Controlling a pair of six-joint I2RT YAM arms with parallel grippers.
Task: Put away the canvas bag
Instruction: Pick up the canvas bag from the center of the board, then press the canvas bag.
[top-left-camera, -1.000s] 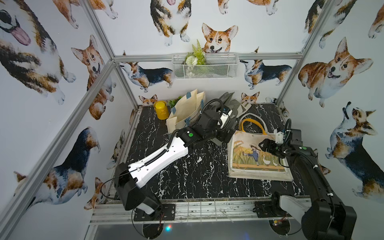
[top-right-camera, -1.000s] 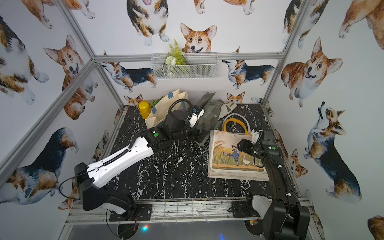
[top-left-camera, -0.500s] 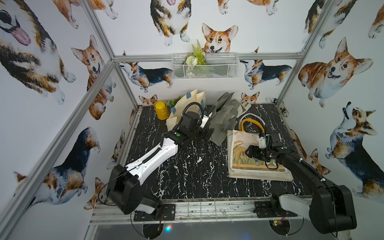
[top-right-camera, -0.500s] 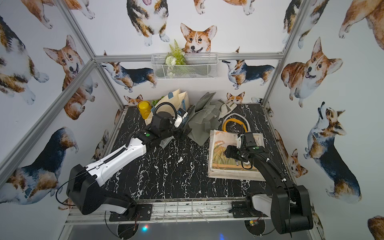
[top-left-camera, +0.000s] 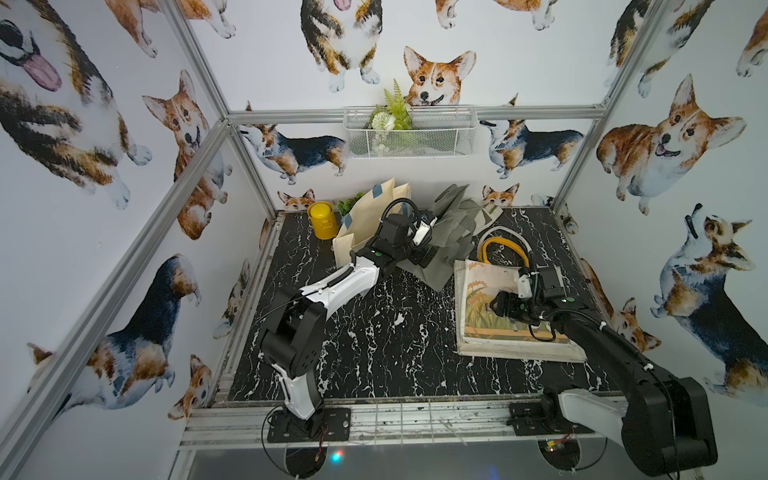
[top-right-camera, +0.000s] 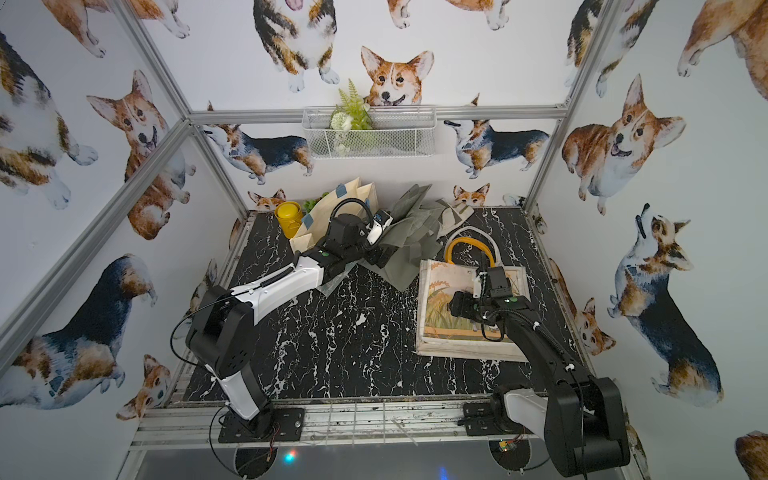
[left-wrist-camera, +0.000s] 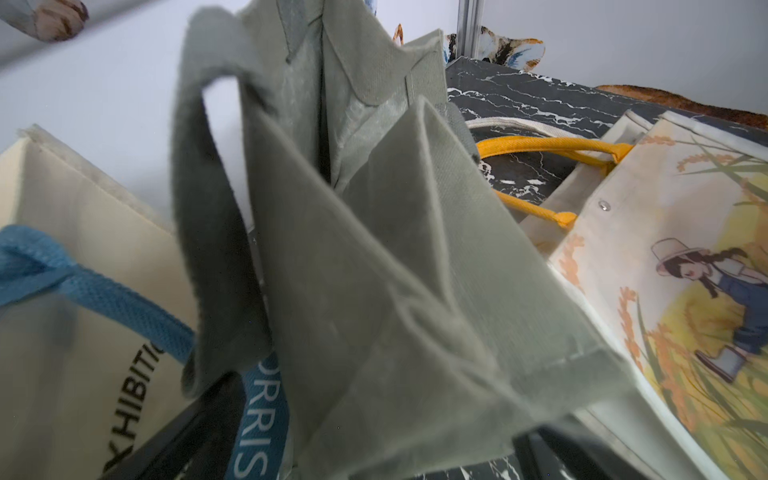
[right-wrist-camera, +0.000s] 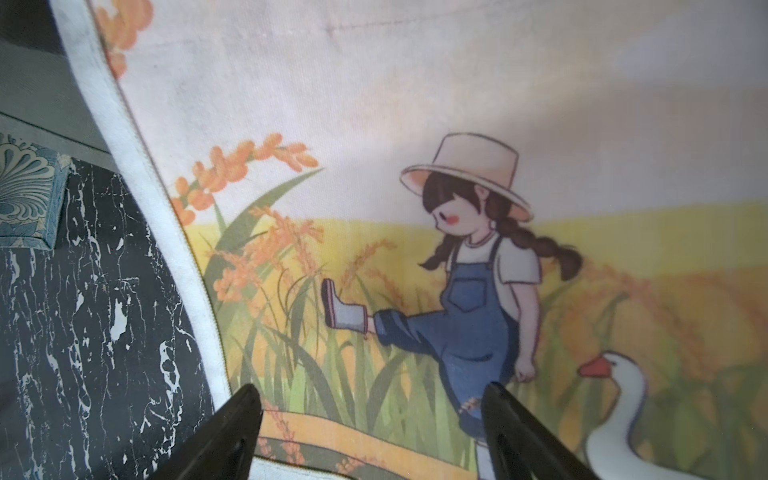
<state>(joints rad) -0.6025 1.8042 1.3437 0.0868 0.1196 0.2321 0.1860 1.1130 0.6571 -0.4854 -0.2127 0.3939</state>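
- The black marble table (top-left-camera: 374, 332) carries both arm bases on its near edge, the left arm white and black, the right arm black.
- The illustrated canvas bag (top-left-camera: 476, 332) lies flat along the table's right edge, picture side up: a girl in a hat and overalls in a grain field, with a goose beside her.
- The right gripper (right-wrist-camera: 372, 390) hangs just over that picture with its fingers spread wide and nothing between them.
- The bag's yellow handles (top-left-camera: 503, 245) and a white handle loop point toward the far edge.
- Toward the middle of the far edge, the left gripper (left-wrist-camera: 382, 415) has its jaws fully apart, and the lower end of a grey-green fabric bag (top-left-camera: 451, 232) sits between them; whether either finger touches it is unclear.
- Just left of that stands a cream bag (top-left-camera: 365, 216) with blue handles.
- In the far left corner sits a yellow tin (top-left-camera: 320, 218).
- A white wire basket (top-left-camera: 457, 137) hangs on the back wall, holding fern sprigs.
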